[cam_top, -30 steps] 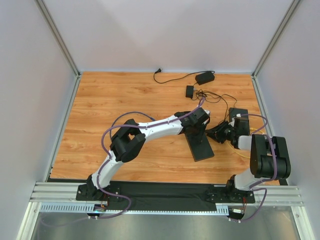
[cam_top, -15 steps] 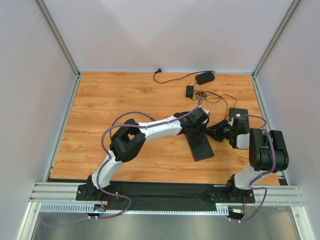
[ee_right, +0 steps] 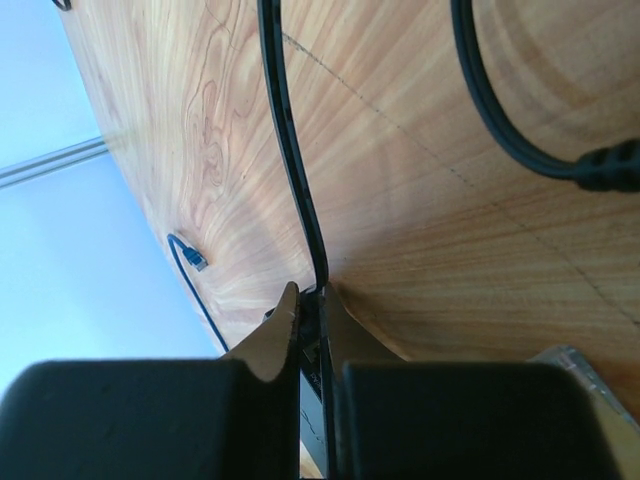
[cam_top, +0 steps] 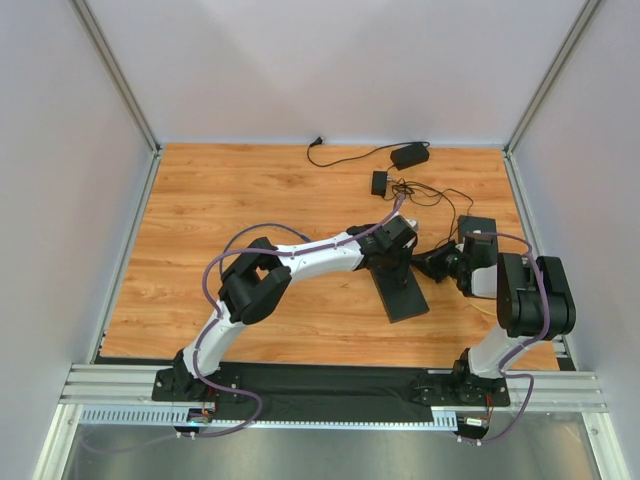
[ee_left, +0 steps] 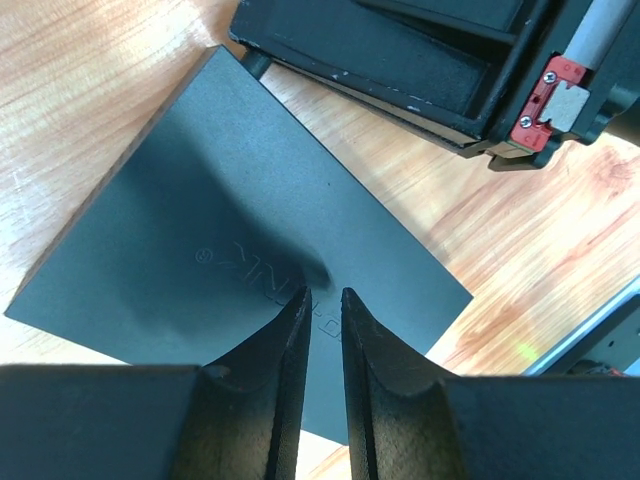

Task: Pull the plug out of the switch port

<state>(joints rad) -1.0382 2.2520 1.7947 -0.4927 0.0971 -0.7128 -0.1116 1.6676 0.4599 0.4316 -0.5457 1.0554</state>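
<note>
**Right gripper [cam_top: 430,264] shifted beside the switch [cam_top: 404,293]**

Since a second ago the right arm has been shifted. Its elbow is now seen farther from the near edge of the table [cam_top: 220,200], and its gripper has been carried a little away from that edge, and it lies just beside the far end of the switch. No change is seen in the left arm or in the switch.

The switch is laid flat on the wood, right of the table's middle and set at a slant, with its far end under the left gripper [cam_top: 392,260]. In the left wrist view the fingers [ee_left: 285,350] of that gripper are drawn almost together. Only a thin slit is left between them and nothing is held in it. Their tips appear to be set down on the lid of the switch, beside the pressed-in logo. The black body of the right gripper is seen just beyond the switch's far corner.

In the right wrist view the right gripper's fingers [ee_right: 275,335] are pinched on a black cable [ee_right: 290,160], which is run away from the tips across the wood. A dark piece is lodged in the gap behind the tips; whether it is the plug cannot be told. A thicker cable [ee_right: 500,120] is laid well to one side, and a thin blue-tipped lead [ee_right: 197,262] lies farther off.

Near the far edge a power adapter [cam_top: 410,155] and a small black box [cam_top: 380,182] are seen among loose wires.
</note>
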